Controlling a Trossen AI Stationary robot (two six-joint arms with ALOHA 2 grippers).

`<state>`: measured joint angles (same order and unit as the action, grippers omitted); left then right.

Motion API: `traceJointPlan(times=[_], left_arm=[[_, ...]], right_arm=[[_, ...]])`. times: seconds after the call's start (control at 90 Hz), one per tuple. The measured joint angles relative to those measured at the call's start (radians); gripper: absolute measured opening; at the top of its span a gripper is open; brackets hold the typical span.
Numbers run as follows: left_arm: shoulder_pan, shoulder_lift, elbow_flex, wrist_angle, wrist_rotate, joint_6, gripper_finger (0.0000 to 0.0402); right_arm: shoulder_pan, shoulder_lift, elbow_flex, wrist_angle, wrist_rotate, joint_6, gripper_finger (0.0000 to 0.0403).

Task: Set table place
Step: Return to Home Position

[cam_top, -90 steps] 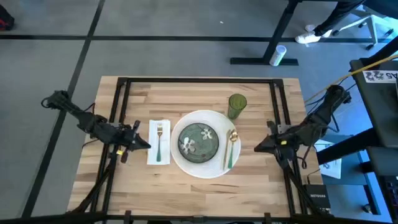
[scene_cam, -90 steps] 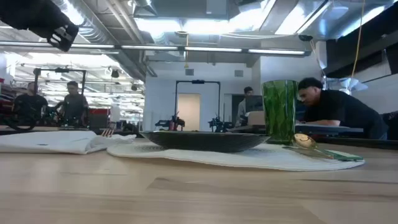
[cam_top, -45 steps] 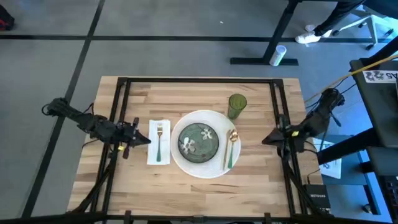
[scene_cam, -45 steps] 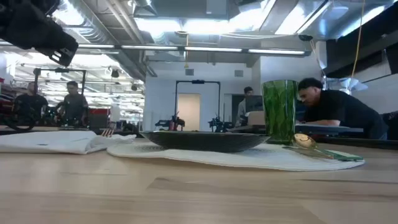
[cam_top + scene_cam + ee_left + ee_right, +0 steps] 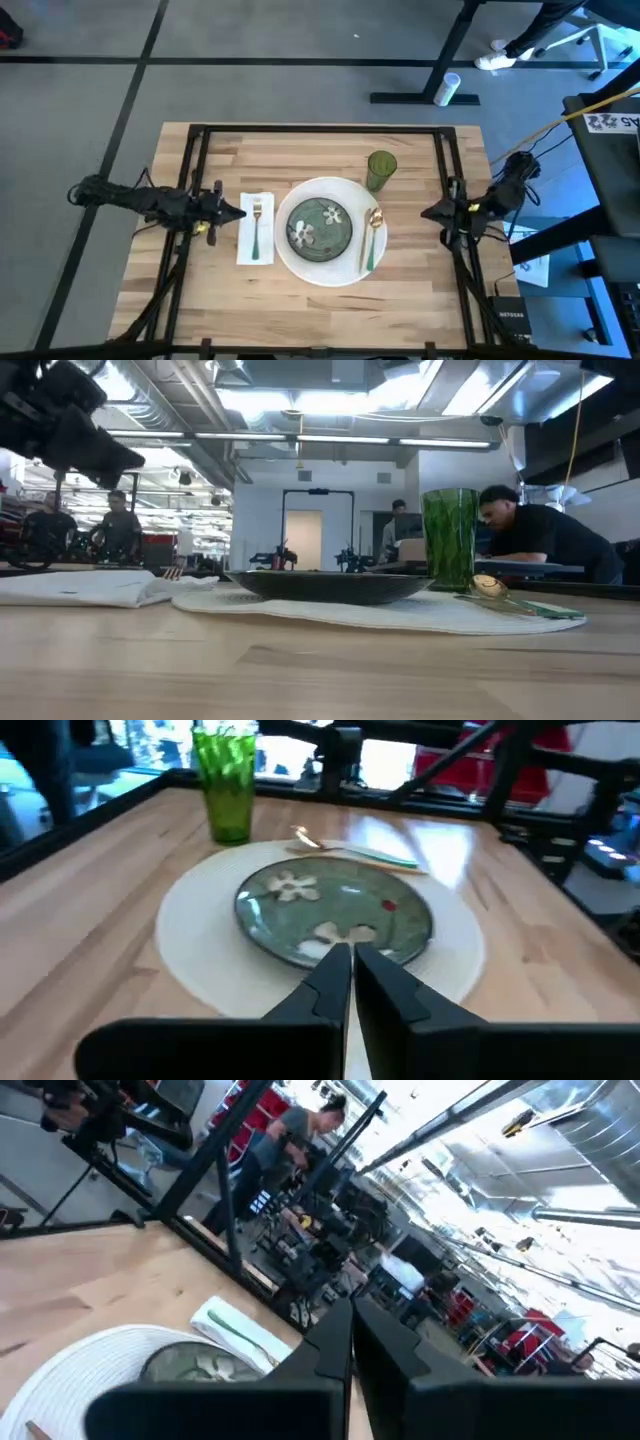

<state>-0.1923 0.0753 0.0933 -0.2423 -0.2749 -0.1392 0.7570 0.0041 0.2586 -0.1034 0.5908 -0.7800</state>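
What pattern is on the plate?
The round grey-green plate carries pale flower shapes; clearest in the left wrist view.

Legible text on the black box: NETGEAR

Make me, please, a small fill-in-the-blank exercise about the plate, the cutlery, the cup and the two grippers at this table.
1. The fork lies on the white ____.
2. In the high view, the spoon lies to the ____ of the plate.
3. The cup has the colour ____.
4. The left gripper and the right gripper hold ____.
Missing words: napkin; right; green; nothing.
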Motion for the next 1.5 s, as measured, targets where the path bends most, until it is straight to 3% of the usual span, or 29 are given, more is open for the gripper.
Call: traceJointPlan(times=[0.344, 0.467, 0.589, 0.756, 0.967, 1.122, 1.256, 1.5], left_arm=[[0.138, 0.002, -0.002, 0.008, 0.035, 0.056, 0.0], [0.191, 0.002, -0.029, 0.12, 0.019, 0.09, 0.0], [0.243, 0.002, -0.082, 0.28, 0.015, 0.134, 0.0], [0.297, 0.01, -0.085, 0.288, 0.026, 0.14, 0.0], [0.342, 0.019, -0.085, 0.276, 0.106, 0.147, 0.0], [0.372, 0.021, -0.085, 0.263, 0.189, 0.139, 0.0], [0.399, 0.021, -0.085, 0.261, 0.202, 0.139, 0.0], [0.448, 0.021, -0.085, 0.26, 0.205, 0.115, 0.0]], right_arm=[[0.0, 0.0, -0.04, -0.013, 0.067, 0.021, 0.0], [0.0, 0.0, -0.102, 0.046, 0.071, 0.039, 0.0], [-0.001, 0.0, -0.161, 0.139, 0.023, 0.044, 0.0], [-0.039, 0.0, -0.176, 0.177, -0.094, 0.056, 0.0], [-0.214, 0.0, -0.176, 0.118, -0.269, 0.143, 0.0], [-0.392, 0.0, -0.176, 0.082, -0.391, 0.175, 0.0], [-0.555, 0.0, -0.176, 0.071, -0.502, 0.2, 0.0], [-0.844, 0.0, -0.225, 0.059, -0.502, 0.33, 0.0]])
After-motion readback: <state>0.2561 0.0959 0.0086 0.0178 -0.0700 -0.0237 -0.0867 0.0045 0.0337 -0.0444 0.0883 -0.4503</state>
